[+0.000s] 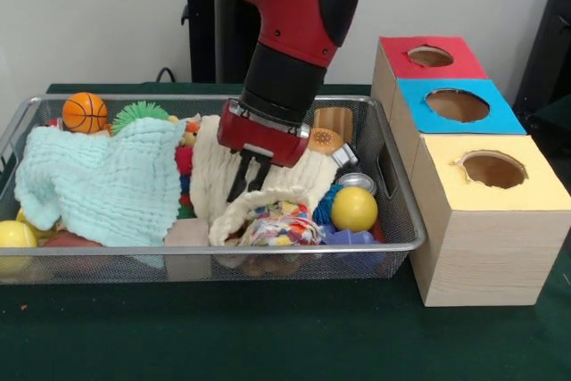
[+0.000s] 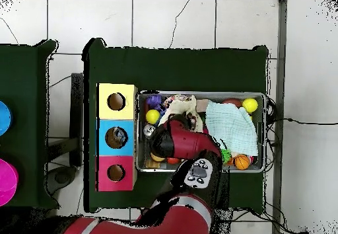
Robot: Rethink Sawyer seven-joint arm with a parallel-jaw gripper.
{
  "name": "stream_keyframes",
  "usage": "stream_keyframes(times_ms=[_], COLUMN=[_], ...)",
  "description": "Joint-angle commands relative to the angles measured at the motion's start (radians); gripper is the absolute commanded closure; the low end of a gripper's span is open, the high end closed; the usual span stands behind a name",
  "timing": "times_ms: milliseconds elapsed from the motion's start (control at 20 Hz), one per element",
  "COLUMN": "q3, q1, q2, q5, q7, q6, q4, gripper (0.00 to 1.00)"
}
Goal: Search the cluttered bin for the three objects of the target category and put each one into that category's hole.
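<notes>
The bin [image 1: 268,248] is a silver wire-mesh basket full of toys and cloths; it also shows in the overhead view [image 2: 201,93]. My gripper [image 1: 248,178] reaches down into the bin's middle, its fingers close together and pinching a cream cloth [image 1: 210,167]. In the overhead view the arm hides most of the gripper [image 2: 189,121]. The blue-topped hole [image 1: 457,104] is on the middle wooden box to the right of the bin, and left of the bin in the overhead view [image 2: 116,137].
A red-topped hole [image 1: 430,56] and a yellow-topped hole [image 1: 493,169] flank the blue one. In the bin lie a mint cloth [image 1: 107,180], an orange basketball [image 1: 85,111], a green spiky ball [image 1: 138,113], a yellow ball [image 1: 354,209] and a multicoloured toy [image 1: 281,225].
</notes>
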State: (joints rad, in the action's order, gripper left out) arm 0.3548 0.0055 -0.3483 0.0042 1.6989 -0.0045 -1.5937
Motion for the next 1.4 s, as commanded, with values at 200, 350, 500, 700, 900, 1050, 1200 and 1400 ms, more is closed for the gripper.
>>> stream_keyframes(times_ms=[200,350,500,700,900,1050,1200,1400], q3=[0.219,0.364,0.45,0.474,0.446,0.448,0.494,0.517], q1=[0.246,0.331,0.381,0.403,0.395,0.395,0.413,0.406], q2=[-0.181,-0.14,-0.087,-0.056,-0.083,-0.111,-0.108,-0.089], q5=[0.044,0.076,0.117,0.163,0.179,0.181,0.186,0.181], q7=[0.188,0.206,0.238,0.263,0.237,0.205,0.191,0.193], q6=[0.097,0.09,0.03,-0.013,0.084,0.15,0.196,0.163], q4=[-0.049,-0.016,-0.026,-0.064,-0.065,-0.058,-0.035,-0.041], gripper=[1.0,1.0,1.0,1.0,1.0,1.0,1.0,1.0])
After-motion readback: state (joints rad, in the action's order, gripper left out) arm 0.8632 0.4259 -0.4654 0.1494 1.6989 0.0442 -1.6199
